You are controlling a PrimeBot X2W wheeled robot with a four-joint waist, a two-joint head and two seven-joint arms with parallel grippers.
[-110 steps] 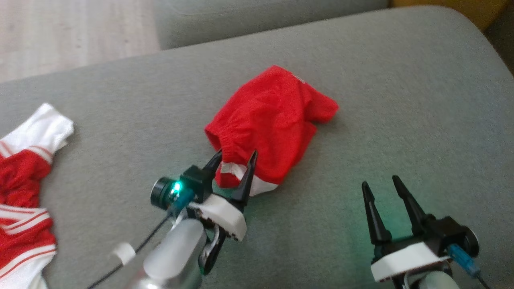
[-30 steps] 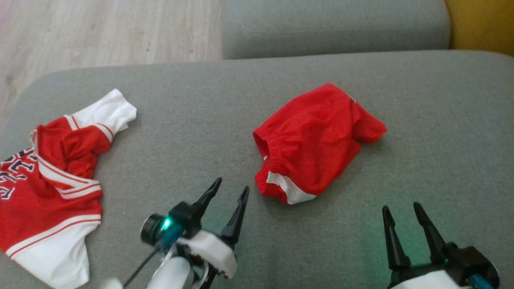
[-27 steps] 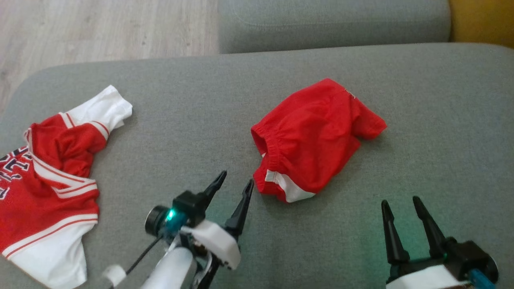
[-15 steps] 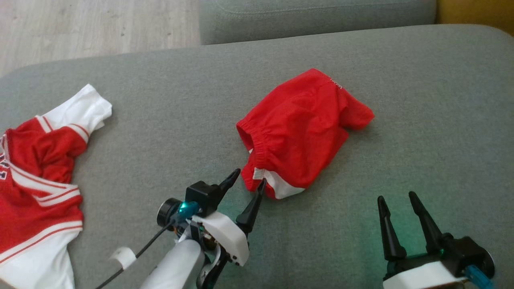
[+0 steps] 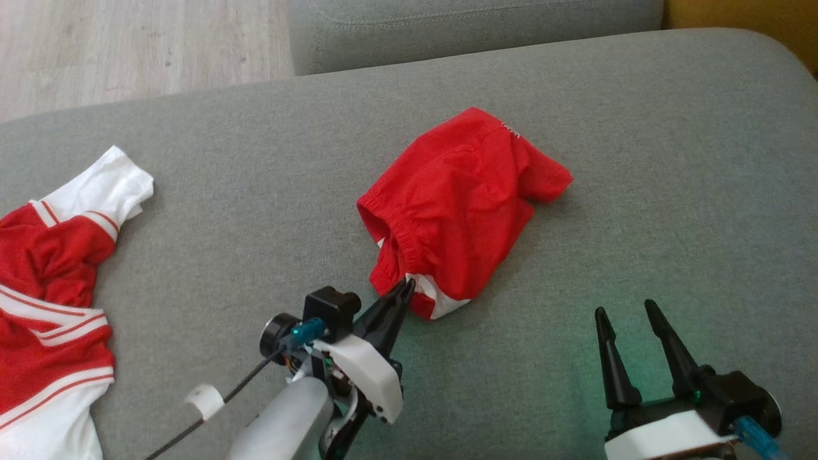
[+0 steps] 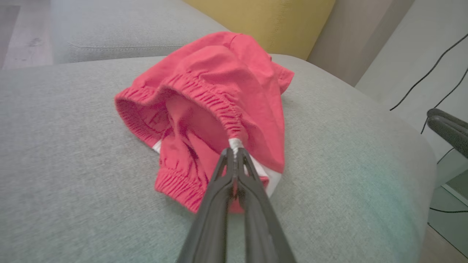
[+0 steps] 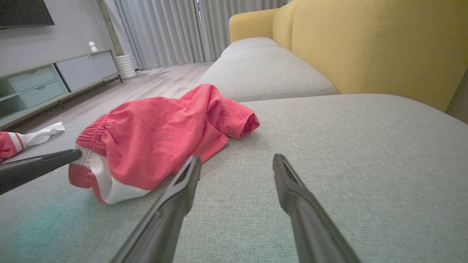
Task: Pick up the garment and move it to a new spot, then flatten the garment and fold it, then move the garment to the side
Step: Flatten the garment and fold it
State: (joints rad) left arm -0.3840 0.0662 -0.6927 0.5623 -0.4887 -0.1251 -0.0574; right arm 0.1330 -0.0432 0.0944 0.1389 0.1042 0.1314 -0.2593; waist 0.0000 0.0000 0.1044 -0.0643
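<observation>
- The surface is a wide grey fabric sofa seat (image 5: 671, 160) with rounded corners. A faint green glow lies on the weave near both end effectors.
- A second grey cushion (image 5: 447, 25) lies beyond it across a seam, and pale wood-look floor (image 5: 128, 45) shows past the far left edge.
- In the right wrist view a yellow backrest (image 7: 384, 44) rises behind the seats.
- Across the room stand grey full-length curtains (image 7: 164, 33) and a low cabinet (image 7: 55, 76) with pale drawers. A white ribbed cylinder (image 7: 128, 65) sits on the floor beside the cabinet, and a dark screen (image 7: 22, 12) hangs on the wall.
- The red shorts (image 5: 457, 191) lie crumpled near the middle of the seat. Their elastic waistband opens toward the robot's left, and a white side panel shows at the near corner.
- The left end effector (image 5: 404, 289) is clenched on the shorts, its fingertips pinched together on the waistband where the red meets the white panel.
- The right end effector (image 5: 625, 307) is released, with its fingers spread. It points across bare seat to the right of the shorts and is apart from them.
- A red-and-white jersey (image 5: 45, 255) lies bunched at the seat's left edge, well apart from the shorts.
- A small white tag (image 5: 511, 132) sits on the far edge of the shorts. Its marking is too small to read.
</observation>
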